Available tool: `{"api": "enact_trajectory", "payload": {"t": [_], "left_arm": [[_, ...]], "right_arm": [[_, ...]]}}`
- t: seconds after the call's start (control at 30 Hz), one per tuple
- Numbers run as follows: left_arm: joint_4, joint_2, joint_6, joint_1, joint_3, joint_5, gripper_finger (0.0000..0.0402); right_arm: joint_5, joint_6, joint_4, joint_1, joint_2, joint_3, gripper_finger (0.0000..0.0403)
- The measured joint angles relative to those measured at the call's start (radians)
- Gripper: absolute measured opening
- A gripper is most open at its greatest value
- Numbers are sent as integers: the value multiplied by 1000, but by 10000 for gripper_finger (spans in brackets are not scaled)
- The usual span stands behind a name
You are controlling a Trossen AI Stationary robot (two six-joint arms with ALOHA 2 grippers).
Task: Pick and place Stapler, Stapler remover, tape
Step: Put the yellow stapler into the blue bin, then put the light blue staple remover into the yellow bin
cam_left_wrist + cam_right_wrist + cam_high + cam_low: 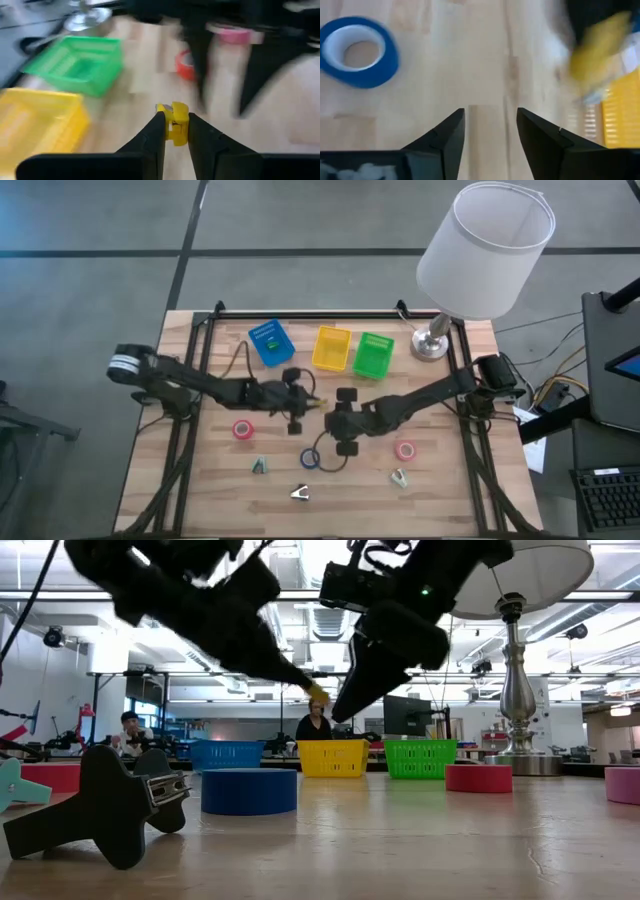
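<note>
My left gripper is shut on a small yellow object above the table's middle; it also shows in the high view and the low view. My right gripper hangs open over bare wood just right of it, touching nothing. A blue tape roll lies flat near it. Two pink tape rolls lie flat on either side. Small staple removers lie toward the near edge. My left gripper pinches the small yellow object between its two fingertips, with most of the object sticking out past them. The fingers slant down from the table's left. The object is lifted clear of the table, as the low view shows.
Blue bin, yellow bin and green bin stand in a row near the far edge, with a lamp at the far right corner. A black staple remover fills the low view's foreground. People sit in the room beyond.
</note>
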Motion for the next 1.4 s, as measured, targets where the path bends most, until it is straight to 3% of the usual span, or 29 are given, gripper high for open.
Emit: {"api": "enact_trajectory", "payload": {"t": [0.1,0.3,0.47,0.6,0.7,0.87,1.03,1.4], "left_arm": [[-191,-77,23,19,27,-73,67],[-570,-258,-23,100,102,-313,67],[-686,-354,-162,274,72,-241,67],[-650,-364,-203,449,0,-45,67],[-493,-340,-230,551,-74,69,67],[-314,-258,-215,640,-159,222,69],[-272,-157,-165,654,-162,209,91],[-276,-30,-88,654,-37,142,151]], "right_arm": [[9,28,-18,0,0,0,187],[15,125,-45,2,0,-2,191],[14,122,-43,-1,0,-3,187],[15,120,-43,1,2,-3,187],[13,118,-42,1,2,-3,185],[15,118,-42,0,2,-3,180],[14,118,-42,0,2,-4,182],[14,119,-42,0,2,-4,184]]}}
